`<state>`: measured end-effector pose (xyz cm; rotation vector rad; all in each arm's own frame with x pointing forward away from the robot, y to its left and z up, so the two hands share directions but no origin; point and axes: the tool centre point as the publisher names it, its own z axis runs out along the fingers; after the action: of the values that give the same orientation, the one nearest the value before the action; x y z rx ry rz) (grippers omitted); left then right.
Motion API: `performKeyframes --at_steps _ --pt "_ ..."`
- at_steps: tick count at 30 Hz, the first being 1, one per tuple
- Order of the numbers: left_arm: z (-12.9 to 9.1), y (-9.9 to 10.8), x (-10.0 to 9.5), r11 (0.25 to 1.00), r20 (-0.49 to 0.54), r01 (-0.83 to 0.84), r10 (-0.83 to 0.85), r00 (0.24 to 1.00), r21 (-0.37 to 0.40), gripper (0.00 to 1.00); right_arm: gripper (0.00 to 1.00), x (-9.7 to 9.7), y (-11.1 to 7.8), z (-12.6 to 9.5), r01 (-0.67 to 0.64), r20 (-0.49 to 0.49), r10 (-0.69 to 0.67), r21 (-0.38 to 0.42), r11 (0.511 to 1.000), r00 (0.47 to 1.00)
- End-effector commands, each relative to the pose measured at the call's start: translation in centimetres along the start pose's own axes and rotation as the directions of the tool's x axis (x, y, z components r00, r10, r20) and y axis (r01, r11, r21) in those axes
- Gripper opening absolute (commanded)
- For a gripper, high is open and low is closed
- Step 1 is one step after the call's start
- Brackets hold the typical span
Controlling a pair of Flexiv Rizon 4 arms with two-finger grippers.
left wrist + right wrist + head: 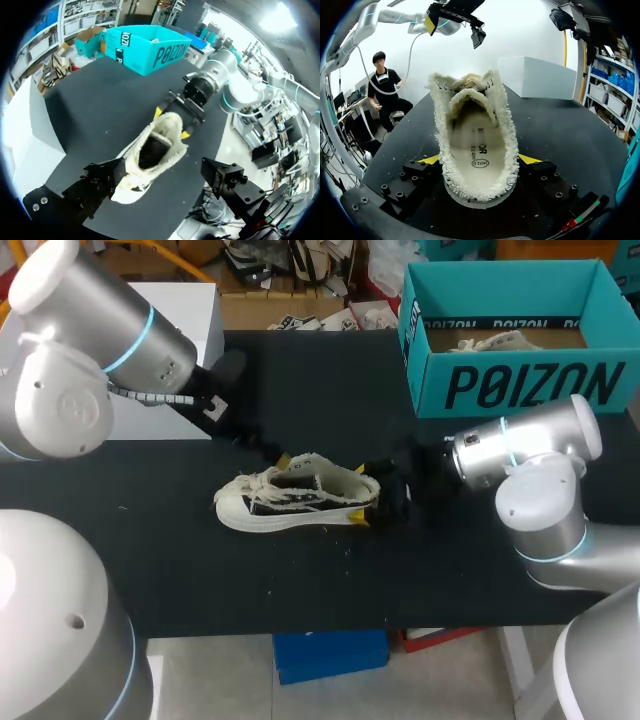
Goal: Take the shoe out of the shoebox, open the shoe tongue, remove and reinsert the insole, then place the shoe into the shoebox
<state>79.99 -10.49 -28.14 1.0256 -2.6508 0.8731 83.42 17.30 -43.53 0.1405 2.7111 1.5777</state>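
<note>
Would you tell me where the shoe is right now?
In the head view the shoe stands centrally on the black table, outside the teal shoebox at far right, heel gripped by the right gripper.

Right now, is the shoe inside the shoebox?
No, the shoe lies on the table, outside the shoebox, heel in the right gripper.

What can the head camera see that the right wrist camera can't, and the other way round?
Only the head view looks into the open shoebox, where something pale lies. Only the right wrist view looks down inside the shoe at its insole. Both show the shoe on the black table, its heel held by the right gripper.
</note>
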Motion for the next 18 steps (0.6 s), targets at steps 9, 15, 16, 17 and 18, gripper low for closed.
performKeyframes --at_steps 9,15,16,17,18 --pt "0.4 -0.1 0.1 0.829 0.034 0.558 -0.559 0.828 0.042 1.0 0.0 0.0 -0.1 0.3 0.0 0.003 0.0 0.001 1.0 1.0" --pt "-0.1 -2.1 0.3 0.763 0.148 0.645 -0.642 0.752 0.03 1.0 0.0 0.0 -0.1 0.3 0.0 0.003 0.0 0.001 1.0 1.0" --pt "-0.1 -2.3 0.4 0.782 0.17 0.622 -0.617 0.768 0.029 1.0 0.0 0.0 -0.1 0.3 0.0 0.003 0.0 0.001 1.0 1.0" --pt "-0.2 -2.4 0.4 0.786 0.183 0.618 -0.61 0.771 0.016 1.0 0.0 0.0 -0.1 0.3 0.0 0.003 0.0 0.001 1.0 1.0" --pt "-0.2 -2.7 0.5 0.776 0.214 0.63 -0.616 0.759 -0.001 1.0 0.0 0.0 -0.1 0.3 0.0 0.003 0.0 0.001 1.0 1.0"
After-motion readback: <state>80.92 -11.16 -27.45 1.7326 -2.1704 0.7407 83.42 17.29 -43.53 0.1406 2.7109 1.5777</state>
